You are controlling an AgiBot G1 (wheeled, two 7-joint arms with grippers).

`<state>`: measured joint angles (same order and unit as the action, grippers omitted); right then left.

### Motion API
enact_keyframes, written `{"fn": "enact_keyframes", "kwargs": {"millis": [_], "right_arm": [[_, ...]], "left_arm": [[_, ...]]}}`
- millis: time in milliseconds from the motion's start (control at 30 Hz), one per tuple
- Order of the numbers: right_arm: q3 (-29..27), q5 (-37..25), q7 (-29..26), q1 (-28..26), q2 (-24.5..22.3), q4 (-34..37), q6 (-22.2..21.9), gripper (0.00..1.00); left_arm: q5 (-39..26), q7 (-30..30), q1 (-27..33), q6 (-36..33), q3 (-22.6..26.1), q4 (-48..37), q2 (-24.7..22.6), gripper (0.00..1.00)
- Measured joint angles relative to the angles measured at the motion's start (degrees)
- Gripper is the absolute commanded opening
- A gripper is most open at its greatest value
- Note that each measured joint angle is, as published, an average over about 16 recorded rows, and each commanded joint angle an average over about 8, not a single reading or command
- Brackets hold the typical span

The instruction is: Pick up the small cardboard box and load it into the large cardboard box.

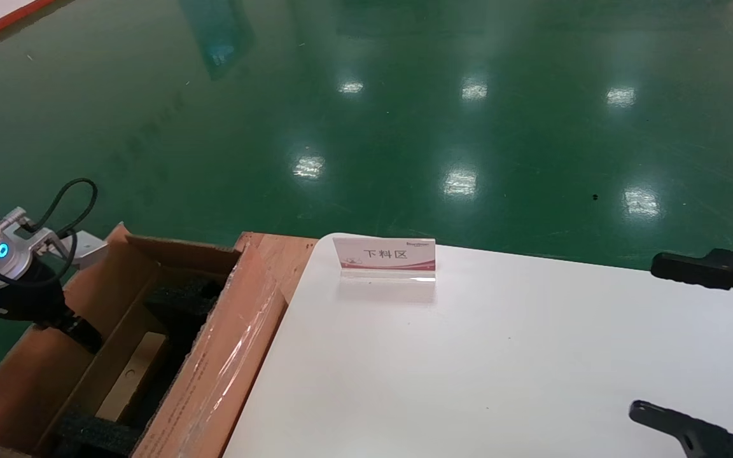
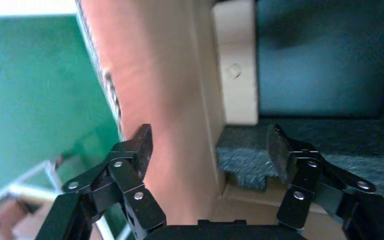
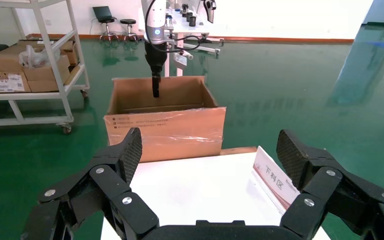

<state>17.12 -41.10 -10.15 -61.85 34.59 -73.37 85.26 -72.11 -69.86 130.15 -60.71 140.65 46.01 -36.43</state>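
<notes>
The large cardboard box [image 1: 226, 356] stands open at the left of the white table, with a taped flap and black foam [image 1: 182, 299] inside. The small cardboard box [image 1: 132, 375] stands on edge inside it between the foam, its pale tan narrow edge up. That edge, with its round hole, also shows in the left wrist view [image 2: 236, 70]. My left gripper [image 1: 80, 331] is open and empty. In its own view [image 2: 210, 150] it straddles the carton's left wall [image 2: 165, 90] and a foam block [image 2: 240, 150]. My right gripper [image 1: 665, 340] is open and empty over the table's right side.
A small sign stand [image 1: 384, 257] sits at the table's [image 1: 468, 356] far edge. A wooden board [image 1: 277, 254] lies between the carton and the table. In the right wrist view, a shelf rack with cartons [image 3: 25, 65] stands beyond the large box [image 3: 165, 125]. Green floor surrounds everything.
</notes>
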Motion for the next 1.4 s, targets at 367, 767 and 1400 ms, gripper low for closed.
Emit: {"fn": "enact_keyframes", "kwargs": {"millis": [367,767,1400], "right_arm": [[0.03,0.02,0.02,-0.02,-0.01,0.02,0.00,1.00],[0.05,0.04,0.04,-0.02,-0.01,0.05,0.00,1.00],[0.07,0.05,0.06,-0.03,-0.02,0.09,0.00,1.00]], "left_arm": [[2.91,7.77,10.57,2.83,-5.32,9.99,5.69,1.00],[6.88,13.97,13.90,2.75,-13.30,17.63,9.43,1.00],[13.86,27.37,-9.95,-5.46,-46.14,21.02,7.25,1.00]]}}
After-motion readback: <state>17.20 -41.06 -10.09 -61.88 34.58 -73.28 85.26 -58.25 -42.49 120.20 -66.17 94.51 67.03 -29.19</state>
